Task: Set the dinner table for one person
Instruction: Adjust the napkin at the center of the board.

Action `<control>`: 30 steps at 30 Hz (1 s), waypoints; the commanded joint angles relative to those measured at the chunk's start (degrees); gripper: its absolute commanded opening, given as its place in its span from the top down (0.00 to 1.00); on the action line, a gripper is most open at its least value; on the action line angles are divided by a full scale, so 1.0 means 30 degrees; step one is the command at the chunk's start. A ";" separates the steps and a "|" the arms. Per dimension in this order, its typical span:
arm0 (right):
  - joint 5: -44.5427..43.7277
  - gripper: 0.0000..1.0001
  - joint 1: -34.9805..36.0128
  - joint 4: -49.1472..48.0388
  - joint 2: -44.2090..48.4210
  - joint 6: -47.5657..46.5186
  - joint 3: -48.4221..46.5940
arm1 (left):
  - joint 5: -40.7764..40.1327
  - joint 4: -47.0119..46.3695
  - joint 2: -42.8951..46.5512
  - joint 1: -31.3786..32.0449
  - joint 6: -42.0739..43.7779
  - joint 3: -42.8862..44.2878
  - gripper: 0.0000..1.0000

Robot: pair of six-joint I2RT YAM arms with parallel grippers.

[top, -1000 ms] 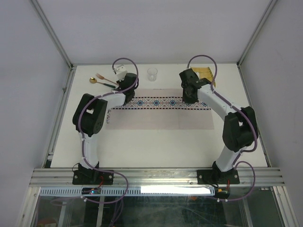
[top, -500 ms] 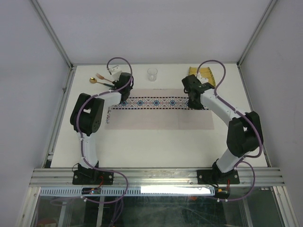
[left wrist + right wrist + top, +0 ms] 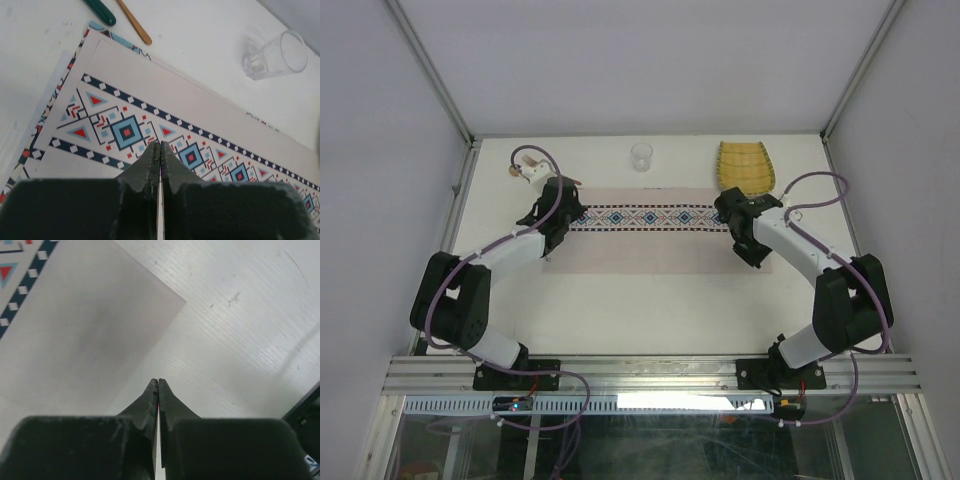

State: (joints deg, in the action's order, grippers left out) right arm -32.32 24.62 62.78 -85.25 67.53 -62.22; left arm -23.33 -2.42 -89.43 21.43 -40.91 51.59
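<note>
- Under the overhead camera: white matte tabletop with a metal rail along the near edge, filling the floor of the booth, both arm bases bolted at that rail.
- Across the far half of the tabletop: long pale placemat lying flat, its blue-and-red diamond band running along the far long side.
- Beyond the placemat's far edge, apart from it: clear glass tumbler, upright on the bare surface.
- Toward the far right corner: yellow ribbed tray, overlapping the placemat's far edge at the right end.
- Past the placemat's far left corner: dark green handle and slim tan handle, side by side; rest of both pieces cut off in the wrist view.
- At the placemat's left end: left gripper, jaws clenched with only a hairline seam between them, holding nothing, tips above the patterned band.
- At the placemat's near right corner: right gripper, jaws likewise pressed together and holding nothing, tips at the plain cloth's edge where it meets bare tabletop.
</note>
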 commanded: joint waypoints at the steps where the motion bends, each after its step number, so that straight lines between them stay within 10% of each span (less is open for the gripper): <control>1: -0.1402 1.00 0.0056 0.1951 -0.1041 0.3914 -0.0345 | 0.0986 -0.0047 0.1619 0.0294 -0.0651 -0.1365 1.00; 15: -0.1354 1.00 0.0275 -0.2338 -0.1604 -0.2098 -0.1723 | -0.1861 -0.0947 -0.3272 0.0222 0.2026 0.3407 1.00; 24: 0.5239 1.00 0.0234 -1.1980 0.2898 -1.0072 0.1960 | -0.0800 -0.0702 -0.8615 -0.0688 0.2270 0.8579 1.00; 30: 0.6281 1.00 0.0245 -1.2747 0.3504 -1.1134 0.2118 | -0.0104 -0.0506 -1.0769 -0.0876 0.2187 1.0656 1.00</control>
State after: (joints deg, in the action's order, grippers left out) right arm -17.58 25.12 31.27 -75.88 39.53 -54.96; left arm -25.43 -2.90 -119.70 19.35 -35.33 78.50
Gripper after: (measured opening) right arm 0.005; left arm 0.007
